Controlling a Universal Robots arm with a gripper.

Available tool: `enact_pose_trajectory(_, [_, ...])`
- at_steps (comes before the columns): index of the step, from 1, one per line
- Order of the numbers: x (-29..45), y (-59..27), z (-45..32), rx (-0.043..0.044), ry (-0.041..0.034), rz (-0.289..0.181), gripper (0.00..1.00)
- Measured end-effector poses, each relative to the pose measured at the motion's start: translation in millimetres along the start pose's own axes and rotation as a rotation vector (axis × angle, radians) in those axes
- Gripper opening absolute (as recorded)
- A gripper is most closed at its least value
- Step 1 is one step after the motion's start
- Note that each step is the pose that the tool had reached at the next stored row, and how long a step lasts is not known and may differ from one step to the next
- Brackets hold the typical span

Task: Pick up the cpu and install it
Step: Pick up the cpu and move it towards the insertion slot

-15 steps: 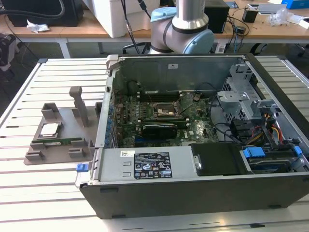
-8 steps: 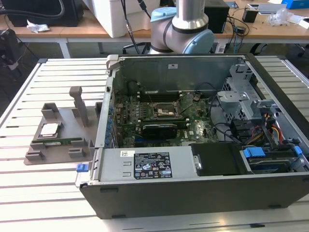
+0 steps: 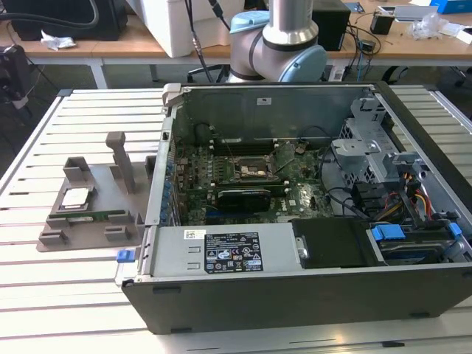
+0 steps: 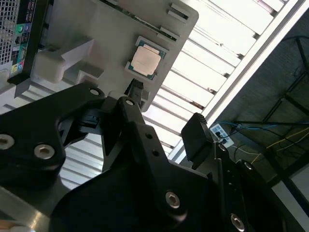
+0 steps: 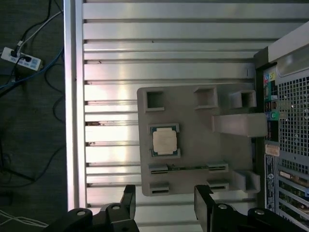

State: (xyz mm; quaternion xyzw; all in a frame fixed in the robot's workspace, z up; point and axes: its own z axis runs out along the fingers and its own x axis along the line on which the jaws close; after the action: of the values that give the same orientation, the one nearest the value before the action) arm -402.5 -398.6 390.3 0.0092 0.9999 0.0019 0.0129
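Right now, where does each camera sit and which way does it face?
Exterior view: off the arm, looking down into the open black computer case on the slatted metal table; grey-blue arm joint behind.
First wrist view: on the wrist, straight down at the small silvery green-rimmed cpu in its grey plastic holder; open black pincer shows.
Second wrist view: same wrist, slanted past the pincer; all three share cpu and holder.
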Motion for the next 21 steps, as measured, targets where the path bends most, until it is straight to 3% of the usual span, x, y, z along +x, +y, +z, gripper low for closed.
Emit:
enact_pose_trajectory(4, [-0.8, 0.0, 7.4, 0.0000, 0.0007, 0.000, 0.60])
enact_pose_trajectory(14, [-1.4, -0.1, 37.5, 0.0000, 0.0018, 0.000, 0.60])
enact_pose_trajectory(21, [-1.5, 1.2, 53.0, 0.0002, 0.0020, 0.000, 0.60])
